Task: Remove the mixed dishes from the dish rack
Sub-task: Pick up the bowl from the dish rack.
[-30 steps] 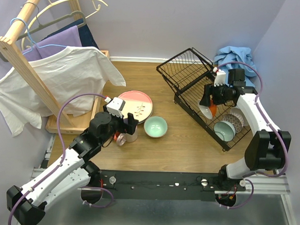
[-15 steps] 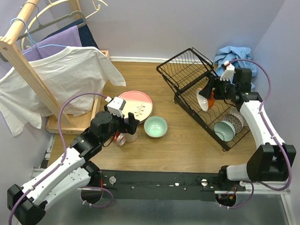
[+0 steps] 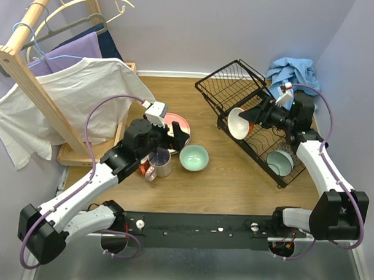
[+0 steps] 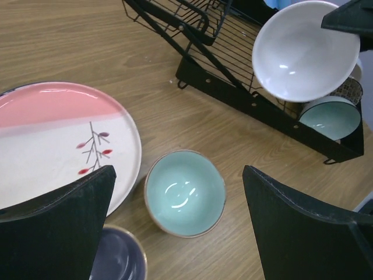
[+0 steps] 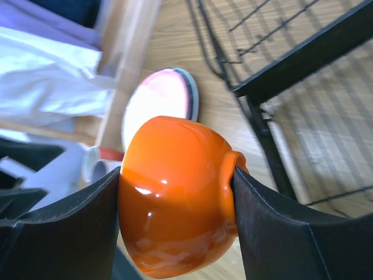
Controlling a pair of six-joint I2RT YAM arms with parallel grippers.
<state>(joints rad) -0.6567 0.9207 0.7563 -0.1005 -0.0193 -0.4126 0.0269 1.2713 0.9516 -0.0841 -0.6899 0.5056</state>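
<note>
- The orange bowl [image 5: 175, 198] hangs in the air over the near-left edge of the dish rack [image 4: 256, 105], clear of the wires. It is tipped on its side, so its mouth faces out toward the table's middle.
- It is glossy orange outside and plain white inside, with a rounded body. Its foot ring shows against one finger in the right wrist view.
- The right gripper [image 5: 178, 227] pinches the bowl from mouth to base, one finger across the rim and the other on the foot. Squeezing it between the rim and the foot probably gives a steadier carry out of the rack.
- Three dishes sit in the rack's near end, not yet unloaded: a pale-green bowl [image 3: 279, 161] and, just behind it, a patterned bowl [image 3: 292, 145] and then a white dish.
- Out on the table [image 3: 234, 184] lie the unloaded pieces, grouped left of the rack: a second green bowl [image 4: 185, 192], a pink-and-cream plate [image 4: 52, 134] with a sprig, and a purple-inside mug [image 4: 116, 256].
- The left gripper [image 4: 178, 198] hovers above that group with its fingers spread wide, holding nothing.
</note>
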